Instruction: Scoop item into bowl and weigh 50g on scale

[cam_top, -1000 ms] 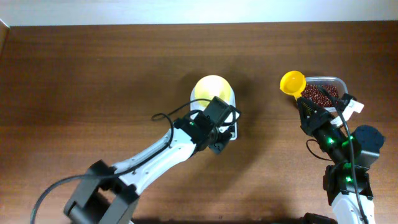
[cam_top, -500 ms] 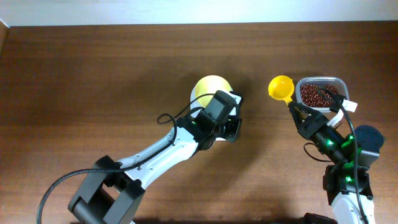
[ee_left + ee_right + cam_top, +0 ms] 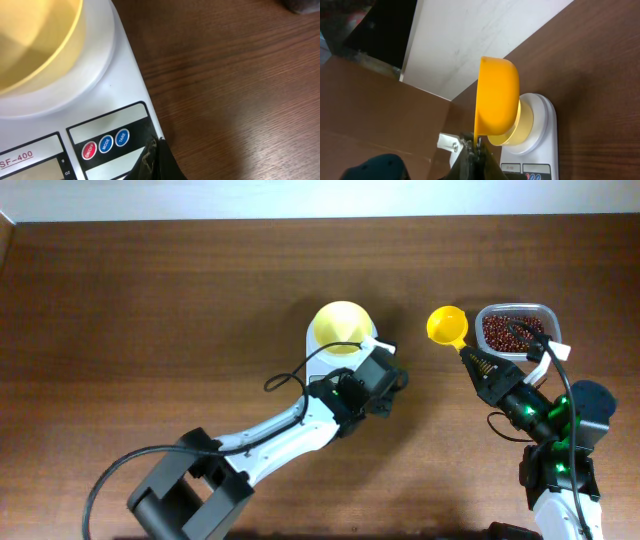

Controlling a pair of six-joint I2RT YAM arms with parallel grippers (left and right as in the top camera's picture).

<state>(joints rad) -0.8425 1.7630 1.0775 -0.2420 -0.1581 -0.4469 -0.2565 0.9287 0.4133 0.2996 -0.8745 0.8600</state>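
The pale-yellow bowl [image 3: 340, 327] stands on the white scale [image 3: 377, 343] at the table's middle; it looks empty in the left wrist view [image 3: 35, 40]. My left gripper [image 3: 385, 383] is shut, its tip over the scale's front right corner [image 3: 157, 145] beside the blue TARE button [image 3: 122, 137]. My right gripper [image 3: 478, 365] is shut on the handle of the yellow scoop [image 3: 446, 326], held in the air between the scale and the clear tub [image 3: 545, 312] of red-brown beans [image 3: 512, 331]. The right wrist view shows the scoop [image 3: 496, 102] in front of the bowl [image 3: 524, 125]; its inside is hidden.
The tub stands at the right, near the table's back edge. A white wall or board runs along the back [image 3: 320, 198]. Bare brown wood lies left of the scale and at the front.
My right gripper has carried the scoop a little leftward toward the scale. My left gripper has slid right along the scale's front to its right corner.
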